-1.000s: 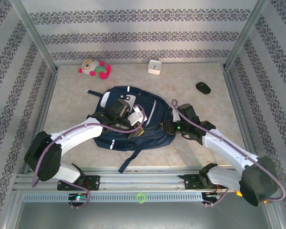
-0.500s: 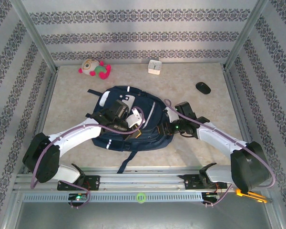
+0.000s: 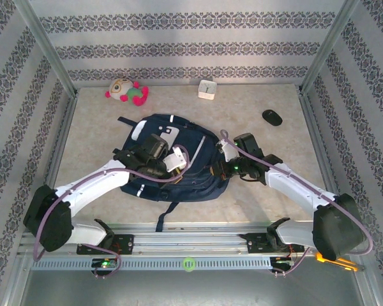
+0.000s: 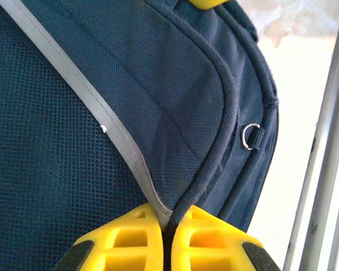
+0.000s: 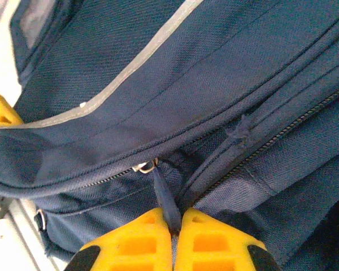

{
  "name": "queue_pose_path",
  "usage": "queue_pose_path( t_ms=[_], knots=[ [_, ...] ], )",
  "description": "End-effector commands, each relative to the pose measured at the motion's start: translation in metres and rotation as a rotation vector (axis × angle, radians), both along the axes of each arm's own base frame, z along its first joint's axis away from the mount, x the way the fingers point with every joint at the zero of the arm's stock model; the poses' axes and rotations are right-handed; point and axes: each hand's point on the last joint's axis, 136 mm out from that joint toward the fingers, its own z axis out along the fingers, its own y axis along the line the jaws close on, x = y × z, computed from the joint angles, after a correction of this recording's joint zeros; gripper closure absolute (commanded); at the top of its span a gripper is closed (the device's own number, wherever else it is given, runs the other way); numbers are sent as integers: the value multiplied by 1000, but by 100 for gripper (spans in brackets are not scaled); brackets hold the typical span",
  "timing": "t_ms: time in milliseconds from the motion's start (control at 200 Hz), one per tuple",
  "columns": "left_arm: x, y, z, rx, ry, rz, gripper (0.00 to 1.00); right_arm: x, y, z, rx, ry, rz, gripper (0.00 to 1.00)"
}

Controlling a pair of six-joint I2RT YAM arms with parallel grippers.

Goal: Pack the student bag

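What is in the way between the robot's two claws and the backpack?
Nothing visible. Both grippers are shut on the backpack itself: the left gripper pinches a corded seam on it, and the right gripper pinches a zipper's pull tab.

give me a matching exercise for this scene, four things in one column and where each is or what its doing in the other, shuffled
1. plush toy
2. white box
3. black oval object
4. right gripper

A. far right part of the table
B. shut on the student bag zip pull
C. far left corner
D. far edge, near the middle

Pairs: 1-C, 2-D, 3-A, 4-B
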Motion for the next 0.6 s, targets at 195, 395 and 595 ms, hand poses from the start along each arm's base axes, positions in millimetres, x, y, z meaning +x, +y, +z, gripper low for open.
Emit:
queue_pose_path(
  t_ms=[195, 395, 595],
  knots=[
    [6, 76, 0, 229, -68, 242, 45, -33, 27, -13, 20, 24, 29, 100],
    [2, 70, 21, -61, 93, 603, 32, -45, 39, -14, 25, -16, 50, 100],
    [7, 138, 2, -214, 136, 1205, 33, -52, 43, -8, 41, -57, 30, 100]
  ],
)
